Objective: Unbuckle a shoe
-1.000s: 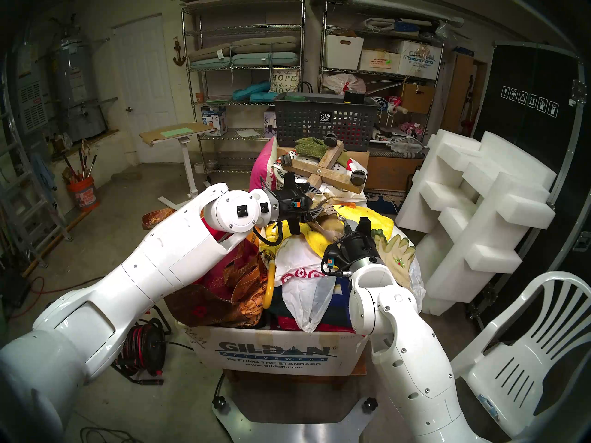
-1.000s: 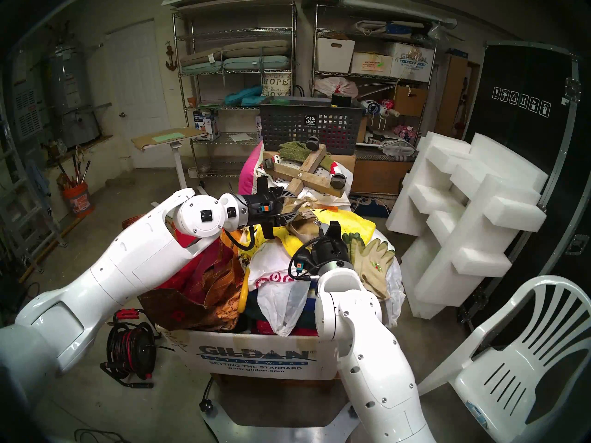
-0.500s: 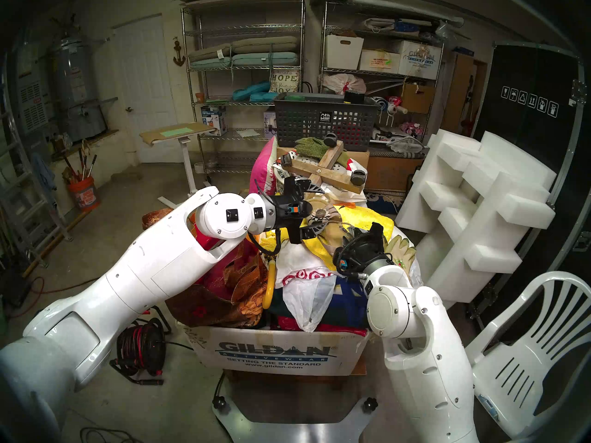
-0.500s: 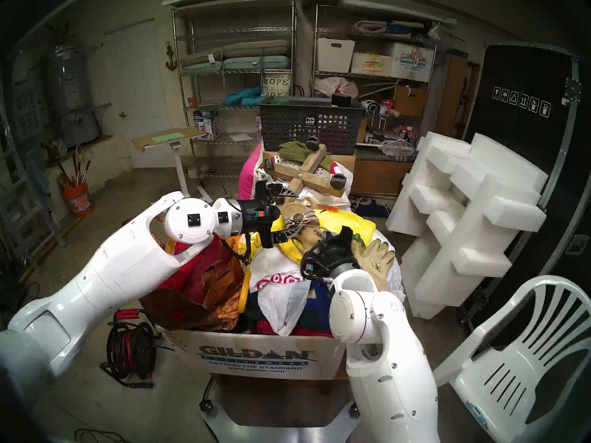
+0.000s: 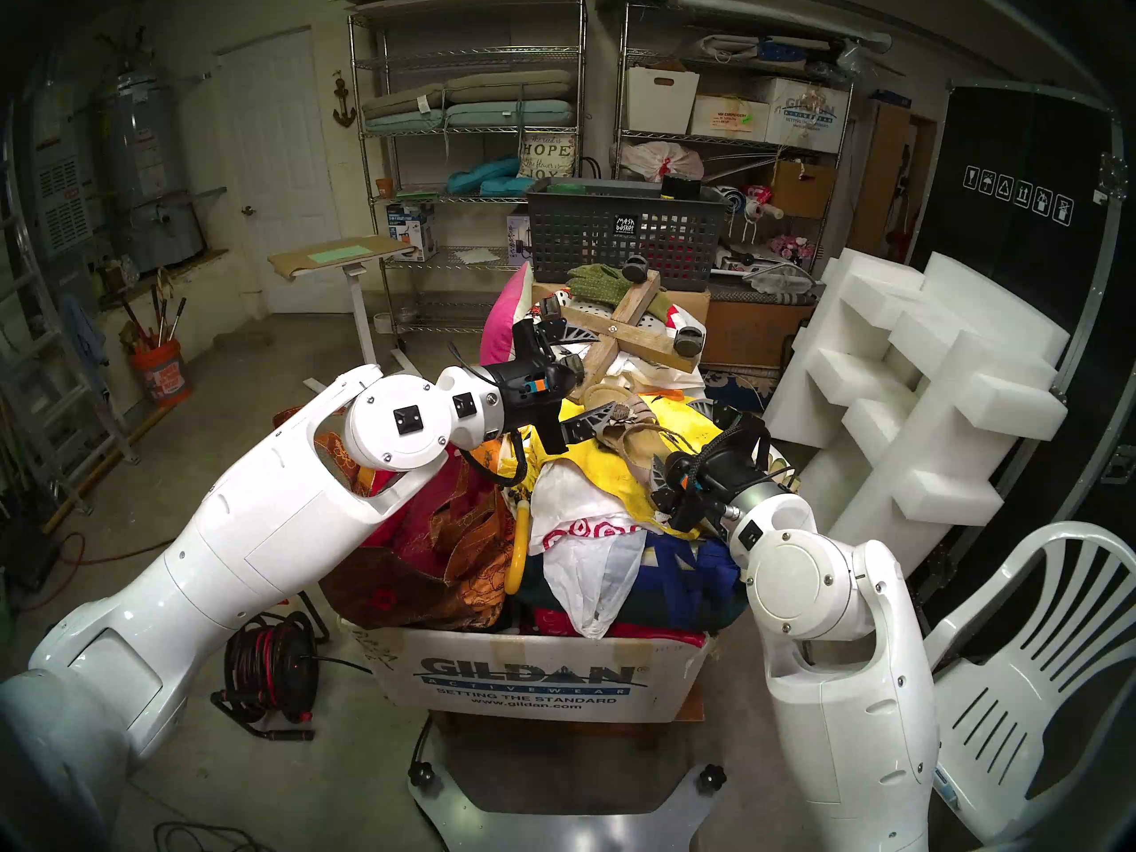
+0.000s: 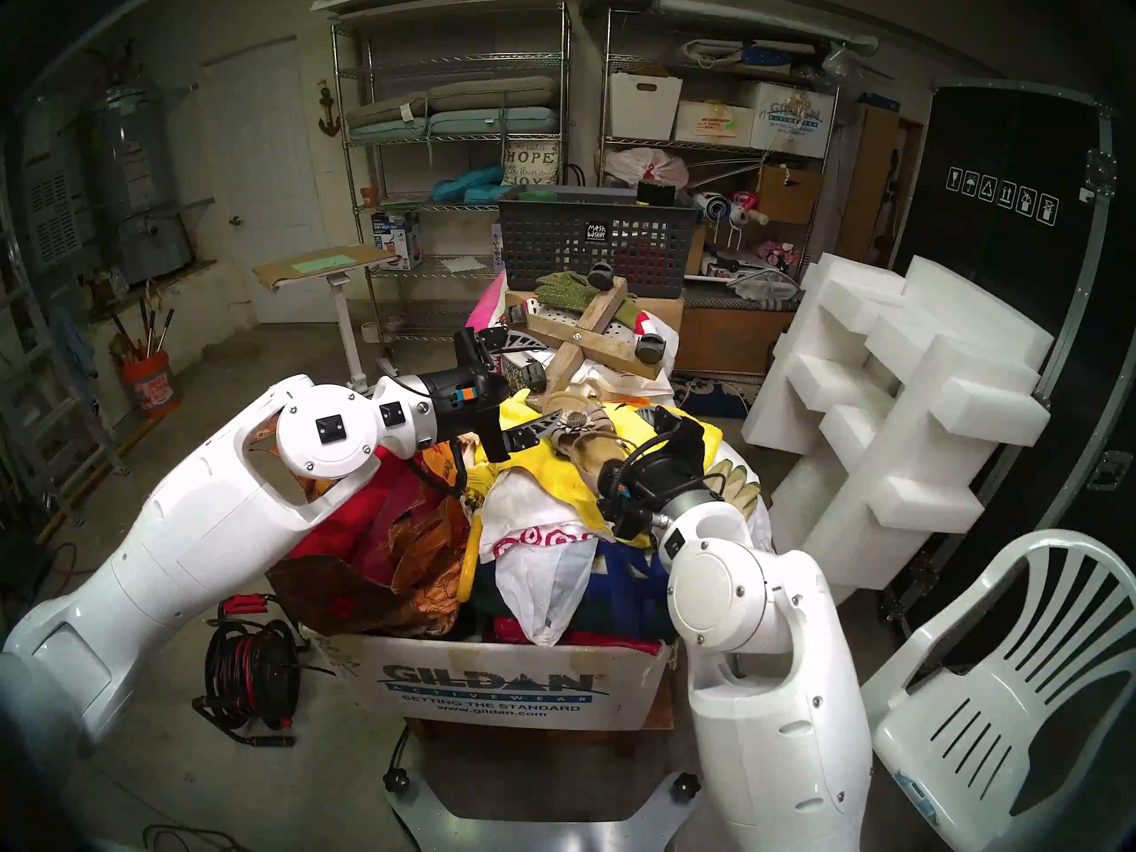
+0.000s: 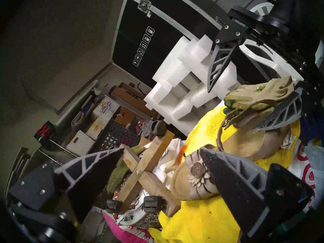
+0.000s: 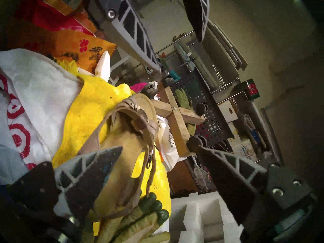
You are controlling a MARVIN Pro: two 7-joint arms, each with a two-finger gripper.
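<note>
The shoe [image 5: 636, 442] [image 6: 584, 442], a tan wedge sandal with a leather flower [image 7: 198, 173] on its toe strap, lies free on a yellow cloth [image 5: 615, 482] atop the pile. My left gripper [image 5: 608, 371] [image 7: 162, 149] is open at the toe end, its lower finger [image 7: 233, 181] against the flower strap. My right gripper [image 5: 694, 445] [image 8: 160, 147] is open at the heel end, holding nothing. One finger [image 8: 91, 169] lies beside the heel [image 8: 122, 149]. The thin ankle strap with its buckle [image 8: 150, 157] [image 7: 226, 123] loops loosely between the right fingers.
A wooden cross on casters [image 5: 627, 328] and a grey mesh basket [image 5: 621, 236] stand behind the shoe. Garden gloves [image 7: 254, 95] lie by the heel. The pile fills a Gildan box [image 5: 528, 678]. White foam blocks [image 5: 910, 389] and a plastic chair [image 5: 1033, 678] stand to the right.
Both grippers have opened and let go of the shoe, which now rests lower on the yellow cloth. The left arm drew back to the left; the right arm swung right and turned.
</note>
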